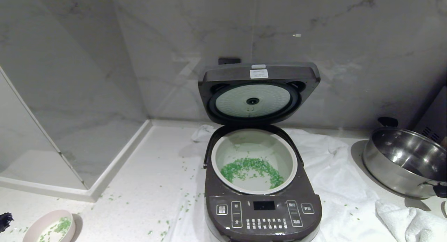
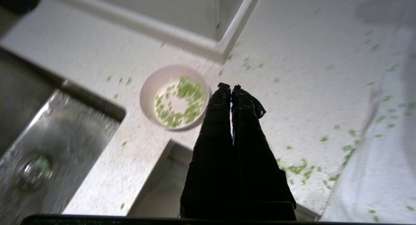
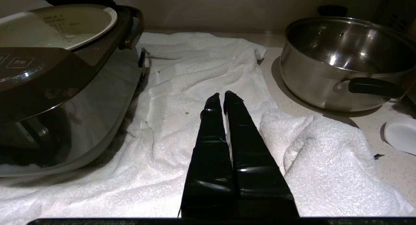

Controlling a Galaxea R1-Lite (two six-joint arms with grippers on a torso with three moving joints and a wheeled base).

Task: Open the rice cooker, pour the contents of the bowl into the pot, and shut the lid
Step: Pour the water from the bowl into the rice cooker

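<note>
- Dark brown rounded rice cooker sits mid-desk on a white towel; its hinged lid stands fully up, silvery round plate facing fwd.
- Pale grey-white inner pot holds a curved heap of green grain-like bits.
- Small pink bowl w/ white inside is on the white speckled desk at the near-left corner, well apart from the cooker, some green bits left in it.
- Left end effector: fingers pressed together, holding nothing, high above the desk. Right end effector: also closed, empty, above the towel btwn cooker & steel pan.
- Step in hand, likely: grab bowl. Needs fingers spread first, then pinch the rim's near side; keep bowl level on the carry.
- Around: shiny steel pan w/ black handles far right, steel sink near bowl, stray green bits on desk.
- Raised lid leaves pot reachable; nothing blocks the bowl-to-pot path.
</note>
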